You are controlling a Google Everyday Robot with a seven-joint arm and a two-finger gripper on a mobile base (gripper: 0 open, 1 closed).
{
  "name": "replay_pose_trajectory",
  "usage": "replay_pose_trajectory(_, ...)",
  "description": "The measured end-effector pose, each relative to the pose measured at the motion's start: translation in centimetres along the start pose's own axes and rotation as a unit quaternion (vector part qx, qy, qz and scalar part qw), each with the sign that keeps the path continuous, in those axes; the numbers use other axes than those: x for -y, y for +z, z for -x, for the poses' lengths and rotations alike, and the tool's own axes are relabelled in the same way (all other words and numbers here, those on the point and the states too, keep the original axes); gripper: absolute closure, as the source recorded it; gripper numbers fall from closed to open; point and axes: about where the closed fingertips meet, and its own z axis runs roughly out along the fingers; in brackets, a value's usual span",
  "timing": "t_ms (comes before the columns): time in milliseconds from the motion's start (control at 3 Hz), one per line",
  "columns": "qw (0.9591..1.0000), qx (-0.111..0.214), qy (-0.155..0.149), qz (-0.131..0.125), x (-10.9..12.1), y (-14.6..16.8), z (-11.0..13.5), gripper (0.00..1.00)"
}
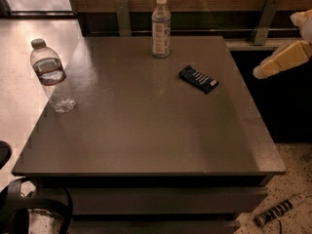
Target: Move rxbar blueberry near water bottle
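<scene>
The rxbar point(198, 78) is laid flat right of centre in the upper half of the tabletop point(146, 135), its long axis running from upper left to lower right. The water bottle point(51, 77) is stood upright at the left edge, well apart. The end effector point(274, 64) is held at the frame's right edge, off the tabletop; it is open.

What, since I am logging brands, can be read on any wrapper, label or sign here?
No text is legible.
Small flat dark blue-black snack bar wrapper: white lettering, blurred.
Clear ribbed plastic bottle, grey cap: red-striped band label, unreadable.
White-capped bottle, pale label: print too small.
Pale gripper, right of the grey table: no markings visible.
</scene>
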Motion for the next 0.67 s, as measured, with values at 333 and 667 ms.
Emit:
replay_pose_trajectory(333, 0.9979, 0.058, 0.029, 0.006, 1.3, 3.0, 0.1, 0.0)
replay_pose_trajectory(667, 0.9962, 0.075, 0.04, 0.016, 1.3, 4.5, 0.1, 0.0)
